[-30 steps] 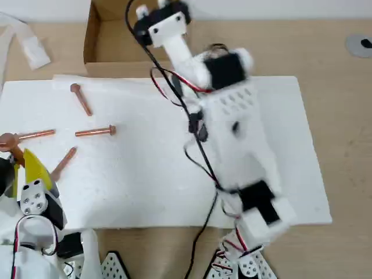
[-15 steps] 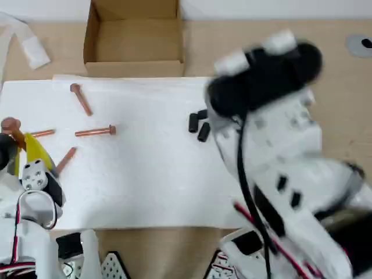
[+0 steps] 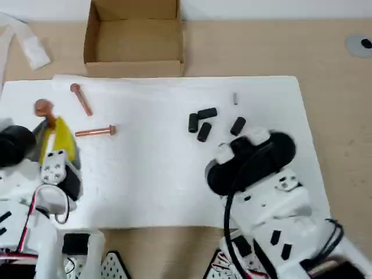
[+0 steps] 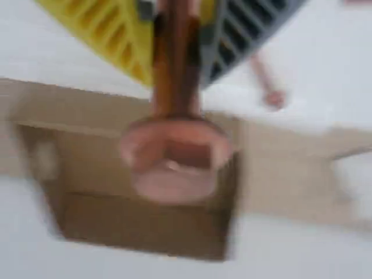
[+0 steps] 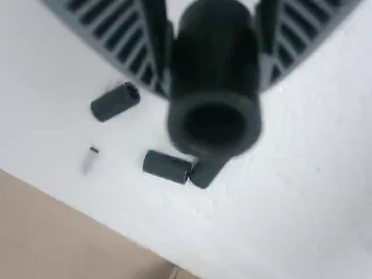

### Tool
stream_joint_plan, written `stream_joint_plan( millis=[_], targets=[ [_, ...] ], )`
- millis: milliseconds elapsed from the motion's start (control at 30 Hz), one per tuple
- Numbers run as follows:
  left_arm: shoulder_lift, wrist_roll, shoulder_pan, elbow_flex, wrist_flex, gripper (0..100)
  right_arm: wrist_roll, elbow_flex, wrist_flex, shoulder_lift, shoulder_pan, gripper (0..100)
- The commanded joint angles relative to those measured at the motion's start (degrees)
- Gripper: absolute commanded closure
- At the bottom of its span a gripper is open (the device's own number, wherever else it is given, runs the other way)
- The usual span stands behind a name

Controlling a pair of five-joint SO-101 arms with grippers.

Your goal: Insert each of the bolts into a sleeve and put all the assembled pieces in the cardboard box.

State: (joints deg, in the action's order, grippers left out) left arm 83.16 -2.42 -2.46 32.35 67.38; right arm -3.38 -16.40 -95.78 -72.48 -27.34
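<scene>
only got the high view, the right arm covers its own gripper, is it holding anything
Observer: Yes. The right gripper is shut on a black sleeve, and the bore facing its wrist camera looks empty.
Operator: ok and how is the left one gripping that bolt
Observer: The left gripper pinches the bolt by its shank, with the head sticking out past the fingertips. The cardboard box sits behind the head in that wrist view.
</scene>
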Motion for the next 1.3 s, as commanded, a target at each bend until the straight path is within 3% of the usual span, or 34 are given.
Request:
stream_joint_plan(
  millis=[0, 433, 700, 833, 1000, 1267],
  targets=[
    [-0.4, 0.44, 5.63, 0.79, -5.54, 99, -0.44, -11.82, 8.7, -8.66, 0.92, 98.8],
    [0.13, 0.35, 17.41, 4.31, -10.73, 99, 0.35, -53.23, 36.04, -37.93, -0.13, 98.8],
    [-0.04, 0.44, 24.35, 6.42, -16.26, 99, 12.48, -61.67, 47.12, -38.11, -11.38, 98.8],
    [0.31, 1.85, 24.35, 13.71, -22.77, 99, 12.92, -64.48, 51.08, -38.11, -15.6, 98.8],
    [7.08, 12.04, 22.59, 24.44, -33.41, 99, 12.84, -67.03, 55.47, -37.93, -17.98, 98.8],
    [17.36, 13.8, 23.47, 32.44, -34.55, 99, 12.92, -68.35, 56.7, -37.85, -18.07, 98.8]
  ],
)
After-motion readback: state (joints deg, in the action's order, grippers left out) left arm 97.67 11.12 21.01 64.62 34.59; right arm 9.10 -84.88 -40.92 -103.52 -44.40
